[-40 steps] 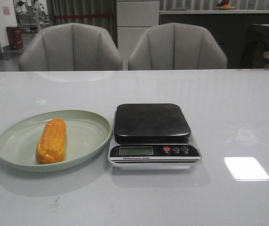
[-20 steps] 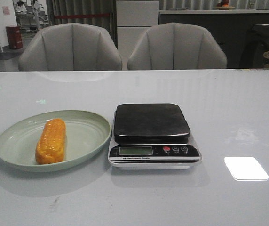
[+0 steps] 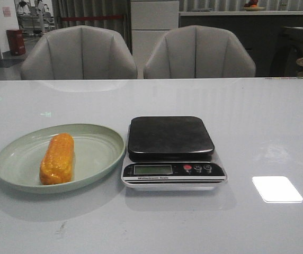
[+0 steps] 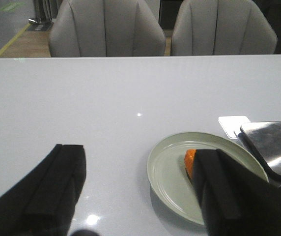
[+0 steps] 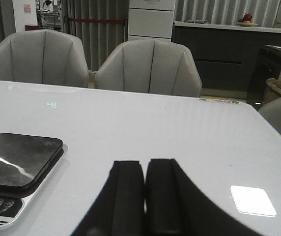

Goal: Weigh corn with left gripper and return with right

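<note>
The corn lies in the green plate near the bench's left edge, beside the kitchen scale. Left gripper fingers apart; right gripper fingers together. The glossy cob could roll from a loose grasp.

Above the corn the air stands open; the plate rim is low; the scale sits just beside, perhaps touching it.
</note>
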Tool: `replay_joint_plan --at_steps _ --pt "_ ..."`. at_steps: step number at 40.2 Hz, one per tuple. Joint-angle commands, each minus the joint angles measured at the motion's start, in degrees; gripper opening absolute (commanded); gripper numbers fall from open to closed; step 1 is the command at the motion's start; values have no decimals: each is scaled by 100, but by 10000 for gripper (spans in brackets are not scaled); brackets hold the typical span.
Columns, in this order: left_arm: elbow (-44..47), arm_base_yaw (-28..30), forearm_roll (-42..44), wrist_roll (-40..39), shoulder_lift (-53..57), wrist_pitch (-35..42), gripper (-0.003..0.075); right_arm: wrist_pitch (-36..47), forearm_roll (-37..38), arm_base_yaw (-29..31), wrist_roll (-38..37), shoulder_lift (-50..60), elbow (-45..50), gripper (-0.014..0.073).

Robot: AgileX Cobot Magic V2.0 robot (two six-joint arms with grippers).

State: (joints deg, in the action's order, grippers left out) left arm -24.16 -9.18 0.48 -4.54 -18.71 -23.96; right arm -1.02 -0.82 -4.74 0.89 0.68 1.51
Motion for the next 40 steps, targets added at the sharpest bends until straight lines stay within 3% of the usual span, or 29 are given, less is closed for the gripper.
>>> replay_joint_plan --at_steps 1,6,14,22,40 --pt "-523 -129 -151 -57 -596 163 525 454 82 20 10 103 24 166" --pt "-938 -235 -600 -41 -1490 91 525 455 82 20 10 108 24 166" --pt "-1416 -489 -611 -41 -2767 133 526 455 82 20 10 108 24 166" --pt "-1929 -743 -921 -41 -3901 145 614 455 82 20 10 108 24 166" --pt "-3054 -1568 -1086 -293 -6454 111 613 455 82 20 10 108 24 166"
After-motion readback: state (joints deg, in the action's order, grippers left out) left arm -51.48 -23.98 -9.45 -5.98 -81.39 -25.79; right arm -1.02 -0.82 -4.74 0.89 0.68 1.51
